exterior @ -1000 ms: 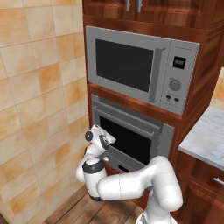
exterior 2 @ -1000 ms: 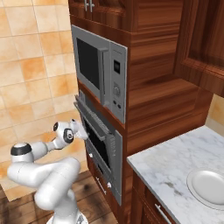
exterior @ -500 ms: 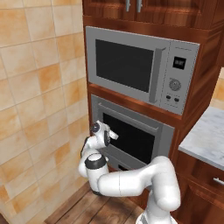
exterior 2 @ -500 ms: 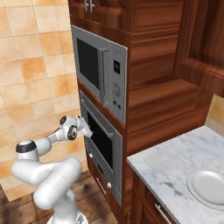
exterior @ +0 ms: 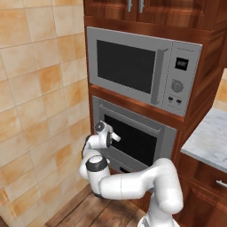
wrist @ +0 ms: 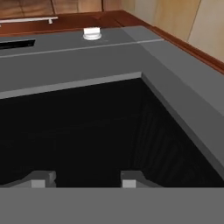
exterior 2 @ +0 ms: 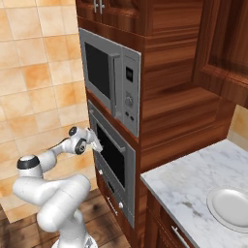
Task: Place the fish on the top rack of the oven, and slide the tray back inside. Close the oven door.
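The oven (exterior: 133, 137) sits under the microwave, and its door (exterior: 135, 141) stands flush with the grey front, its bar handle (exterior: 128, 119) along the top. My gripper (exterior: 116, 137) is at the left part of the dark glass, fingers pointing at it. From the right side the gripper (exterior 2: 97, 145) touches or nearly touches the oven door (exterior 2: 114, 155). In the hand view the glass (wrist: 87, 131) is very close, with the grey frame (wrist: 65, 57) beyond it. The gripper (wrist: 85, 181) is open with nothing between its fingertips (wrist: 41, 179). The fish and the rack are hidden.
The grey microwave (exterior: 137, 75) hangs directly above the oven. A tiled wall (exterior: 40, 102) stands close on the left. To the right lies a marble counter (exterior 2: 189, 189) with a white plate (exterior 2: 230, 206). A white knob (wrist: 92, 33) sits on the oven's frame.
The oven door has swung from slightly ajar to flush with the front. My gripper has moved in towards the oven with it, the arm stretching forward.
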You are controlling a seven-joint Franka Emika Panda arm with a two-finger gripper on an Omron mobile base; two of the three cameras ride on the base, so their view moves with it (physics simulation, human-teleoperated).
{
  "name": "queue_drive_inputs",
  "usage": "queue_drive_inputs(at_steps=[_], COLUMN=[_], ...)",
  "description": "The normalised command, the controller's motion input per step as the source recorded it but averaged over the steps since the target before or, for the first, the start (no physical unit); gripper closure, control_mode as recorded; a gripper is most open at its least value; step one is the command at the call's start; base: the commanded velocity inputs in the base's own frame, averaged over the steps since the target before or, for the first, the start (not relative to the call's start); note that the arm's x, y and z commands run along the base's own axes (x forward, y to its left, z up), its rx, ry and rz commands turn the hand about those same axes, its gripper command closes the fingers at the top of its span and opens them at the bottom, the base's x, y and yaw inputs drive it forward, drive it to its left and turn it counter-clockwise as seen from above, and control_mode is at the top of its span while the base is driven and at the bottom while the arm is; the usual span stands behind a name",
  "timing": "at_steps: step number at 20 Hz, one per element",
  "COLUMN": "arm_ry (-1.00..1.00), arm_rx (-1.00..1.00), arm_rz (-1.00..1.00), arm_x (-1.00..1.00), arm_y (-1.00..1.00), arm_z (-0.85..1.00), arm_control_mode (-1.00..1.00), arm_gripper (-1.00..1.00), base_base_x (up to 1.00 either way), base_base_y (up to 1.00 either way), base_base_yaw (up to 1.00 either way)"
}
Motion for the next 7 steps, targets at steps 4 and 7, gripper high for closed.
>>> queue_drive_inputs(at_steps=[4, 7], arm_ry=[0.0, 0.0], arm_rx=[0.02, 0.0], arm_rz=[0.0, 0.0], arm_x=[0.0, 0.0], arm_y=[-1.0, -1.0], arm_z=[-0.61, -0.5], arm_control_mode=[-1.0, -1.0], arm_gripper=[-1.0, -1.0], base_base_x=[0.0, 0.0], base_base_y=[0.0, 0.0], base_base_yaw=[0.0, 0.0])
